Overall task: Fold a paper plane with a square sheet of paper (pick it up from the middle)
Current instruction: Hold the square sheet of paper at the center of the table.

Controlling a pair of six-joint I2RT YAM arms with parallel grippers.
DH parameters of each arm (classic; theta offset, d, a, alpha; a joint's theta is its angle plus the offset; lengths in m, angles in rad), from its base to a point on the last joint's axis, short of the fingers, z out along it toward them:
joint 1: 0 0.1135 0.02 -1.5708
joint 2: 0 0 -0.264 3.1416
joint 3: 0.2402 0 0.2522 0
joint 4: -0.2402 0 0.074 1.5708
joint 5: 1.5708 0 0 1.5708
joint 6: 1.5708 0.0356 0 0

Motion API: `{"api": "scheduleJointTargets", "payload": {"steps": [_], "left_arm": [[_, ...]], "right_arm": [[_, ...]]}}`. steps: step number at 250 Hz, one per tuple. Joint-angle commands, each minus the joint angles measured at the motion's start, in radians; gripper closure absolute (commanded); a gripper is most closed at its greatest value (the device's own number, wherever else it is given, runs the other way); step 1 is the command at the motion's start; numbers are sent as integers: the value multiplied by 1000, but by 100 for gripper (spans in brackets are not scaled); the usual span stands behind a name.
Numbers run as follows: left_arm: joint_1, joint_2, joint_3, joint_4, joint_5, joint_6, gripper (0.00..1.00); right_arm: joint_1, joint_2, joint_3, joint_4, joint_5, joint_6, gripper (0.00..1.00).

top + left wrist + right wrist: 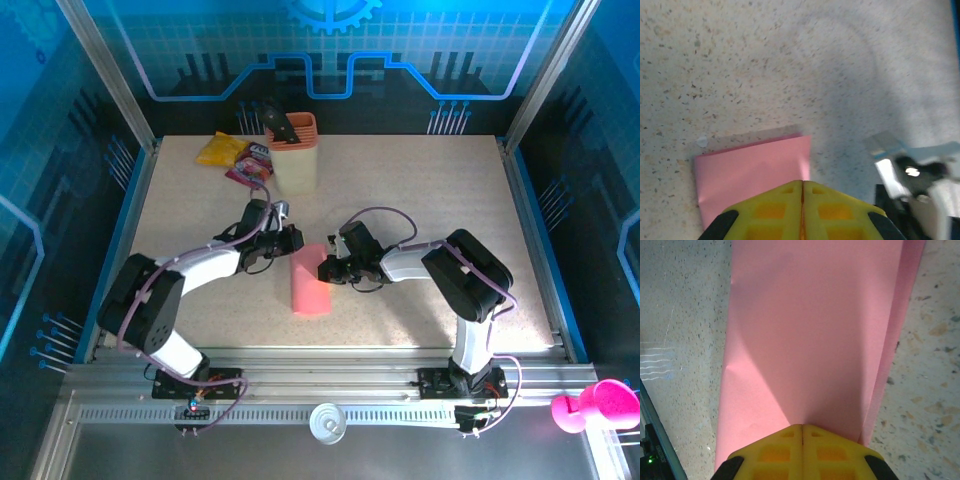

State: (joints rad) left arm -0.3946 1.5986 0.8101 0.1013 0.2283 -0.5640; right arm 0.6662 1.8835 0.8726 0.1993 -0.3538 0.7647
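The square sheet of paper [310, 280] lies on the table, folded into a long pink-red rectangle with two layers showing along one edge [890, 365]. A pointed paper plane is out of view. My left gripper [291, 241] is shut, with its tips over the paper's far end; its yellow tips [802, 182] meet above the sheet [750, 170] near a corner. My right gripper [326, 270] is shut at the paper's right long edge, and its tips [802, 426] rest on the pink surface [805, 340]. Whether paper is pinched between the right gripper's fingers is hidden.
A peach holder [293, 152] with a black tool in it stands at the back. Beside it lie a yellow packet [222, 150] and a purple-pink snack packet [250, 168]. The right arm's wrist [912, 172] sits close to the left gripper. A pink object [595, 405] lies off the table at the front right.
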Motion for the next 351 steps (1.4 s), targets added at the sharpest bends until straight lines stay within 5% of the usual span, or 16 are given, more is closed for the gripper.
{"api": "scheduleJointTargets", "payload": {"steps": [1, 201, 351], "left_arm": [[12, 45, 39, -26, 61, 69, 92], [29, 201, 16, 20, -20, 108, 96], [29, 224, -17, 48, -17, 110, 97]], "right_arm": [[-16, 94, -38, -161, 100, -49, 100], [-26, 86, -29, -168, 86, -58, 100], [14, -114, 148, -289, 62, -92, 100]]}}
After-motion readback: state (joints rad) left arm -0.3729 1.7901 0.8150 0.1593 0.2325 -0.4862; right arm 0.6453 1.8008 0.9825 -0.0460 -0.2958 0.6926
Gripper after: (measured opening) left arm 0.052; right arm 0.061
